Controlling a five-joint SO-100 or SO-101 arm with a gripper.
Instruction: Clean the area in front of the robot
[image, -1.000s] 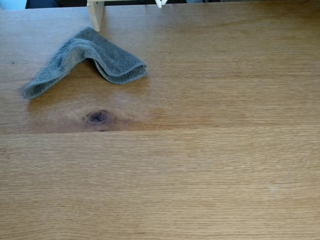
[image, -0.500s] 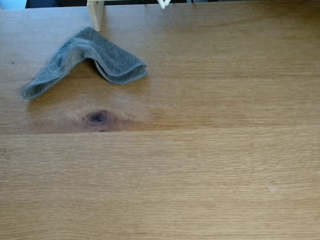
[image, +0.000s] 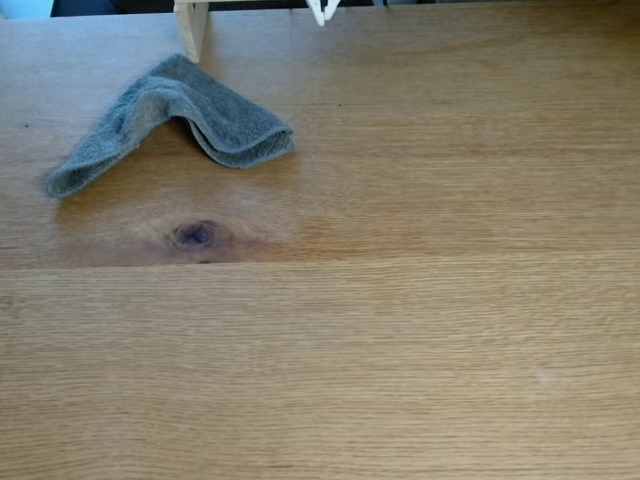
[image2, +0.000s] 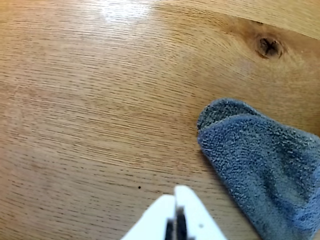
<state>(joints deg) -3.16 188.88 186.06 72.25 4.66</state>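
Note:
The area is a broad light-brown oak tabletop (image: 400, 340) with a dark knot (image: 195, 235) and a straight plank seam (image: 420, 256). A grey terry cloth (image: 170, 115) lies folded in a bent shape at the back left of the fixed view. The white pointed tips of my gripper (image: 322, 11) poke in at the top edge, right of the cloth. In the wrist view my gripper (image2: 175, 195) hovers above the tabletop (image2: 90, 100) with its fingers together and nothing between them. There the cloth (image2: 265, 165) lies just to its right and the knot (image2: 269, 47) beyond.
A pale wooden post (image: 190, 25) stands at the back edge, just behind the cloth. The table's far edge runs along the top of the fixed view, with a dark background behind it.
The white gripper tips have come slightly further into the top edge of the fixed view. The cloth has not moved.

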